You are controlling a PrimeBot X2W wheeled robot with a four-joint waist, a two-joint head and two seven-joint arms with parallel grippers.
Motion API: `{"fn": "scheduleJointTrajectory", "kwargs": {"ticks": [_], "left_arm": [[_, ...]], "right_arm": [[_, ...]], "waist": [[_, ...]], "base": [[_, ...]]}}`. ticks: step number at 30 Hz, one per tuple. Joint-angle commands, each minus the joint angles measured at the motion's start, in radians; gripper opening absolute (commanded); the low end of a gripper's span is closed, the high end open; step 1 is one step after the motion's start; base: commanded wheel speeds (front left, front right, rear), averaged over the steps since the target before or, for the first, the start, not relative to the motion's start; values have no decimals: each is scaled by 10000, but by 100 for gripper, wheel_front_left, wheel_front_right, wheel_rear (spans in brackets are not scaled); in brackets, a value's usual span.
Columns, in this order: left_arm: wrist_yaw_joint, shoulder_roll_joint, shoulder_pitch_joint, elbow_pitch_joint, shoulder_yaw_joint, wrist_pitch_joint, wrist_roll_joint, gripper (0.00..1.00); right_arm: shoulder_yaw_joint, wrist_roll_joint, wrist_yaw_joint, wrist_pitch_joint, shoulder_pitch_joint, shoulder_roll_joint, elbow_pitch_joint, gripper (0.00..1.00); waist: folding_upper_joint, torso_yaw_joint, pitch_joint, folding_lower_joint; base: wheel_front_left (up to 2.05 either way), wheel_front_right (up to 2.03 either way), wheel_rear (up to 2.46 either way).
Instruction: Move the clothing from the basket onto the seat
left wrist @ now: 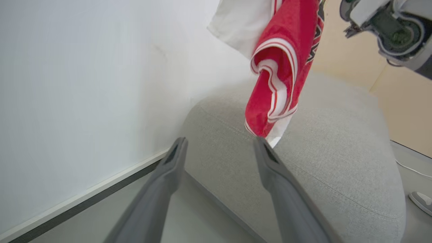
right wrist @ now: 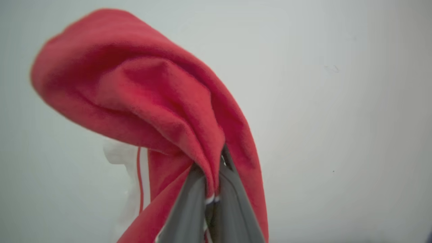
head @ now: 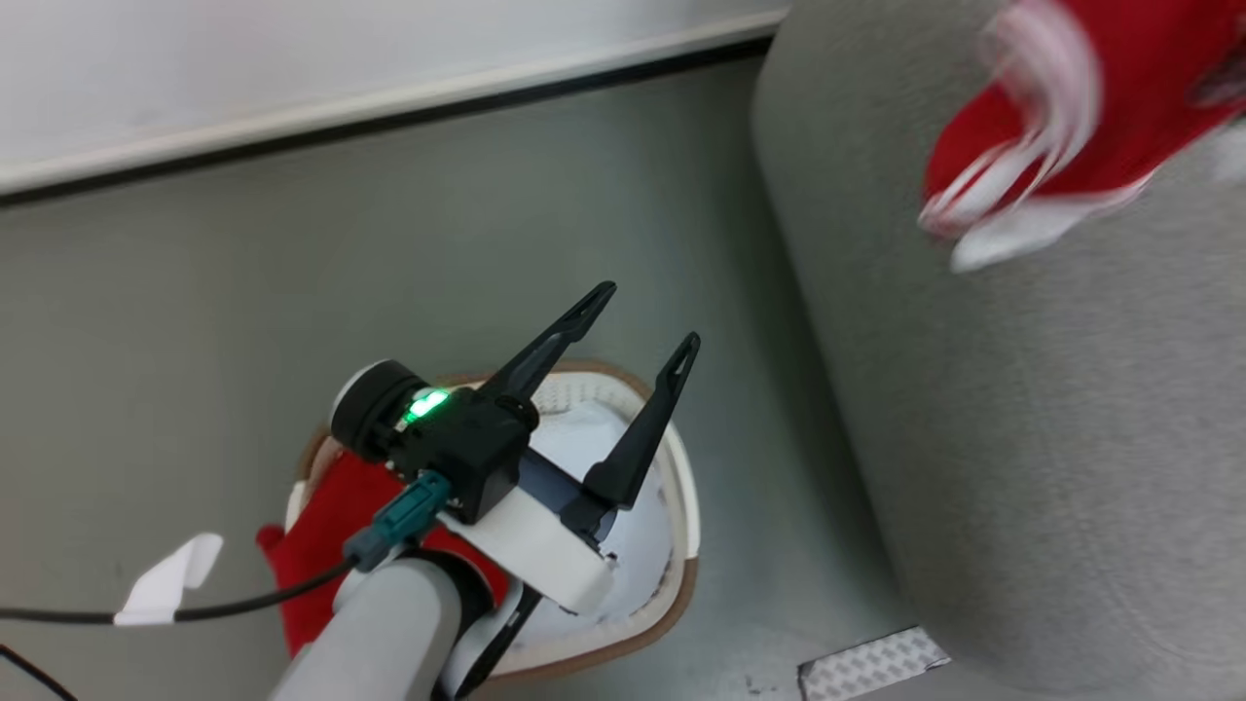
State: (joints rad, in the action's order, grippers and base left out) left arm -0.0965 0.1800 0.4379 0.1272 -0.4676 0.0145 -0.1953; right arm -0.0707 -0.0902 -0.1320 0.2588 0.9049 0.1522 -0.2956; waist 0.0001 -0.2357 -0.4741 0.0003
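Found right gripper [right wrist: 214,168] clamped on jersey [right wrist: 162,101], hanging over sofa [head: 1022,438] (hem contact unclear); found left gripper [head: 649,313] spread empty above basket [head: 681,467], red garment [head: 321,526] inside; advise lowering well inside sofa edge before release, not dropping from height.

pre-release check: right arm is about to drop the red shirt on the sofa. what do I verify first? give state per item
1. Right gripper shut on the held red garment: ok, fabric is pinched in it.
2. Garment over the seat: ok, seen hanging above it in the left wrist view.
3. Garment's lower edge touching the seat: cannot tell.
4. Left gripper open and empty: ok, it is above the basket.
5. Basket emptied: not ok, a second red garment lies inside.
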Motion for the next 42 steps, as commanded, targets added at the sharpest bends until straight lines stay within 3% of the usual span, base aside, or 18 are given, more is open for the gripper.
{"fn": "scheduleJointTrajectory", "kwargs": {"ticks": [1, 8, 14, 20, 25, 26, 27, 28, 29, 37, 42], "left_arm": [[-37, 36, 146, -117, -30, -131, -31, 100], [-82, 39, 365, -550, -107, -461, -125, 100], [-51, 72, 472, -581, -144, -499, -143, 100], [-28, 273, 485, -411, -191, -311, -34, 100], [-16, 501, 341, -446, -192, -132, -38, 100], [-14, 528, 335, -441, -179, -117, -60, 100], [7, 552, 322, -453, -159, -112, -86, 100], [29, 559, 308, -479, -139, -115, -112, 100], [73, 544, 290, -514, -115, -143, -146, 100], [342, 432, -142, -1102, 16, -347, -486, 100], [652, 434, -703, -1629, 295, -694, -731, 100]], "right_arm": [[-417, 224, 25, -82, 642, 270, -170, 0], [-3160, 1182, 25, -768, 3300, 1372, -1382, 0], [-5277, 2988, 25, -1120, 3797, 1945, -2410, 0], [-8309, 4944, 23, -951, 3139, 1517, -3051, 0], [-10067, 6243, 25, -574, 2707, 514, -3077, 0], [-10210, 6531, 25, -498, 2675, 386, -3133, 13], [-10285, 6700, 25, -444, 2633, 256, -3246, 42], [-10341, 6831, 25, -433, 2600, 138, -3414, 92], [-10310, 6997, 25, -342, 2551, 77, -3500, 100], [-8815, 7181, 25, -58, 2457, 312, -4965, 100], [-7832, 6763, 25, 74, 1445, -194, -5482, 100]], "waist": [[-1, 754, -775, -3], [-1, 1398, -1120, -3], [-1, 1747, -1438, -3], [-1, 2092, -2014, -3], [-1, 2150, -2171, -3], [-1, 2134, -2165, -3], [-1, 2108, -2136, -3], [-1, 2077, -2086, -3], [-1, 2045, -2010, -3], [-1, 1634, -868, -3], [-1, 1402, 243, -3]], "base": [[0, 0, 0], [0, 0, 0], [0, 0, 0], [0, 0, 0], [0, 0, 0], [0, 0, 0], [0, 0, 0], [0, 0, 0], [0, 0, 0], [0, 0, 0], [0, 0, 0]]}}
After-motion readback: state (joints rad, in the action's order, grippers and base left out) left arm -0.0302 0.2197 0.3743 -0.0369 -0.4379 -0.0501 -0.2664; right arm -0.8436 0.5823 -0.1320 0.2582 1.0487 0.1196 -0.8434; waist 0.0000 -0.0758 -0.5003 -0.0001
